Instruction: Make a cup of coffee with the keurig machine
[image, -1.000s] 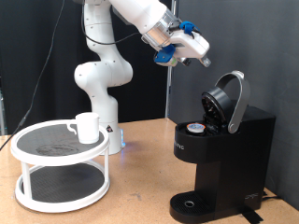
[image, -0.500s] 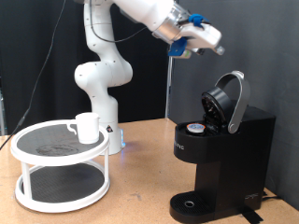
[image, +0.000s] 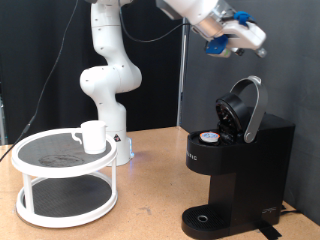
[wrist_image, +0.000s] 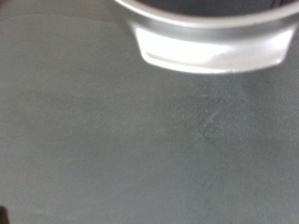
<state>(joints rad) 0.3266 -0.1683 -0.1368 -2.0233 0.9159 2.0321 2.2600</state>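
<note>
I've got the keurig machine (image: 238, 160) at lower right of the exterior view, black body standing on the wooden surface (image: 150, 205). Its lid (image: 245, 108) is hinged up and open, tilted back, and a small pod (image: 209, 139) w/ a coloured top sits in the holder just below the lid. The round drip base (image: 207, 217) at the bottom of the machine has nothing on it.

The cup (image: 93, 136) is at centre left of the frame, well apart from the machine. It stands upright on the top tier of a white two-tier round rack (image: 66, 180), near the rack's right rim, handle pointing to frame left.

The end effector (image: 243, 38) is up at the upper right of the exterior view, above the open lid and apart from it, not touching anything. I can see blue parts on it and the white arm (image: 108, 70) rising from its base behind the rack, at frame centre left. Whether the fingers are spread or closed I can't tell from this angle; nothing visible between them.

Wrist view is blurry: mostly a plain grey-green background, w/ a silver-grey curved edge (wrist_image: 210, 47) of something at the frame's top. Can't say for sure what that is.
</note>
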